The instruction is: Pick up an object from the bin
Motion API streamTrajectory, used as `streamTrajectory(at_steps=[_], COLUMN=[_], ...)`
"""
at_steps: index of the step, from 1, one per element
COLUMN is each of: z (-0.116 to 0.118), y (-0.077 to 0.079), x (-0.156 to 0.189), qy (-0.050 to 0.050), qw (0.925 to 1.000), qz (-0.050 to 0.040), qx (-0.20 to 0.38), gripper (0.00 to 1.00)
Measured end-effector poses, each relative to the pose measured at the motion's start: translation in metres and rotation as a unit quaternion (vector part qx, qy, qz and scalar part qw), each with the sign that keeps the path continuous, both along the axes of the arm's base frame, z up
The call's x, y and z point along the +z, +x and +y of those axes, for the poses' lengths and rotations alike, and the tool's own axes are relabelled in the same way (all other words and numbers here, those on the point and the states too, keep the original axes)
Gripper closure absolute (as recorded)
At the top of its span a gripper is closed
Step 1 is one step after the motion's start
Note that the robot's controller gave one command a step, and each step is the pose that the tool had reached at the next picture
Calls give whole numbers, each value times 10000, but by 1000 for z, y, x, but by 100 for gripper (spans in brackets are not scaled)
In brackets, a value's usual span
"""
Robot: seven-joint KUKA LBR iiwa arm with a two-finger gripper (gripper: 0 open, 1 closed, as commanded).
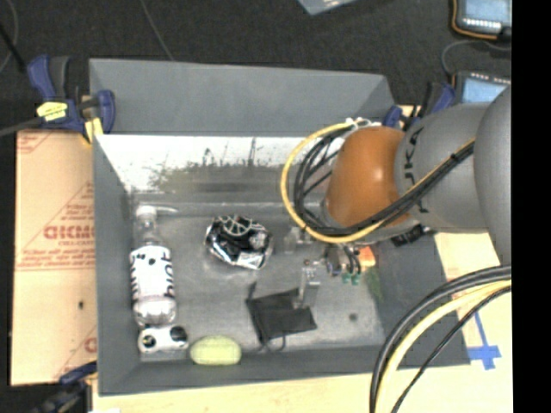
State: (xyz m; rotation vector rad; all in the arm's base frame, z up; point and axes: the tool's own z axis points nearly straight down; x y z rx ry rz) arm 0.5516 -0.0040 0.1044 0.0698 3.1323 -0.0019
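We cannot tell how wide our tool stands beside the black pouch, so we should centre over its edge before closing.

The bin is showing grey. The bottle is wearing a white label with black marks. The crumpled packet is presenting black and white. The flat pouch is reading black, the oval lump pale yellow-green. The wrist cover is showing orange.
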Motion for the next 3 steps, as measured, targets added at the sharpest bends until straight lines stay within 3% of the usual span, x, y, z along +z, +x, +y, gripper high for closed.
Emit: streamTrajectory(at_steps=[1,2,3], z=[7,7,9], y=[-29,-29,-13], x=[-32,-32,63], qy=[-11,-12,-23], qw=[9978,9978,9973], qz=[-39,-39,-52], qx=[658,663,737], gripper=[100,100,100])
